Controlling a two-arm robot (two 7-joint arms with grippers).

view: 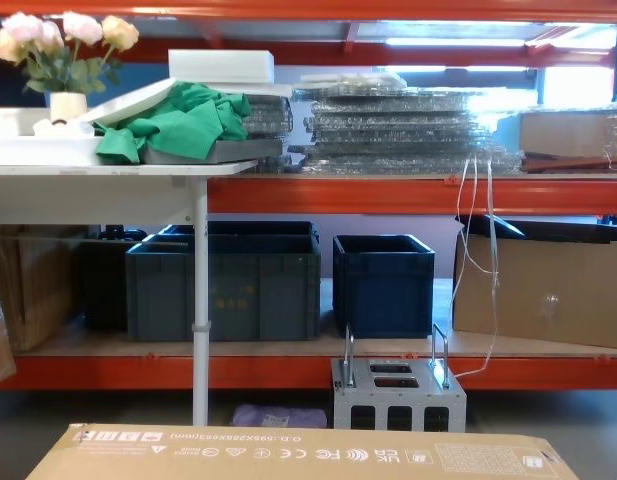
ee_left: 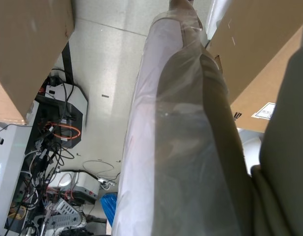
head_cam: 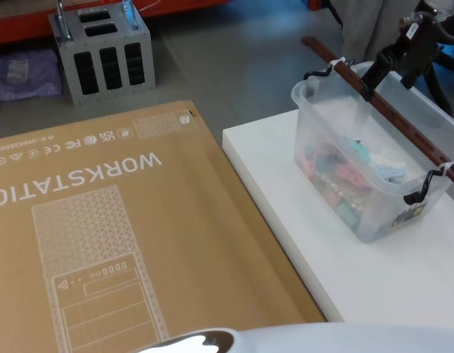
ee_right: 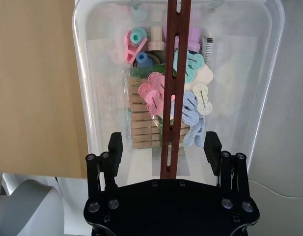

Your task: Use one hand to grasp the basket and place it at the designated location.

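The basket [head_cam: 374, 213] is a translucent white tub on the white table [head_cam: 322, 250] at my right, filled with coloured clips and wooden pegs. A long red-brown bar handle [head_cam: 394, 121] runs across its top, tied on with white zip ties and black wire. My right gripper [head_cam: 374, 84] hangs over the far end of the handle. In the right wrist view the right gripper [ee_right: 164, 145] is open, and its dark fingers [ee_right: 116, 145] straddle the bar handle [ee_right: 178, 59] with a gap on each side. The basket's rim [ee_right: 82, 73] curves around below.
A large brown cardboard box [head_cam: 101, 220] marked WORKSTATION lies beside the table on the left. A small grey metal box [head_cam: 101, 55] with two loop handles stands on the floor behind it. Dark blue crates [view: 228, 280] sit on the low orange shelf.
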